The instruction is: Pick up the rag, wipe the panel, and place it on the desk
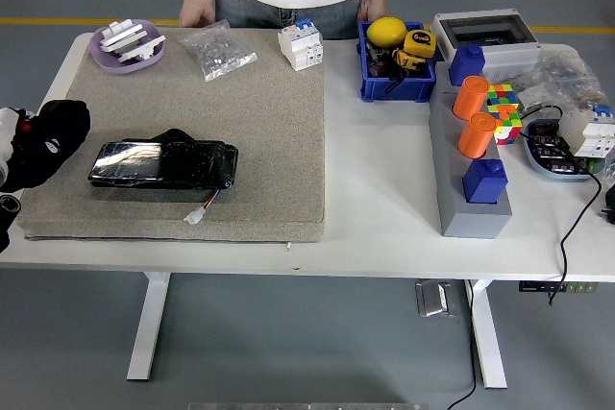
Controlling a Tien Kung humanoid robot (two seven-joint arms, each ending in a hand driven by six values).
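The black glossy panel (163, 163) lies flat on the grey felt mat (250, 122), near the mat's left front, with a small white connector (195, 215) on a wire at its front edge. A black rag (56, 139) is bunched up at the mat's left edge, just left of the panel and apart from it. My left hand (19, 156) comes in from the left edge and is shut on that rag; only white and red parts of the wrist show. My right hand is out of view.
A person stands at the far side, with a hand (196, 16) resting on the table edge. On the mat's back lie a purple dish (127, 43), a parts bag (217, 47) and a white breaker (300, 42). To the right are a blue bin (396, 64), a grey block with orange cylinders (471, 156) and cables.
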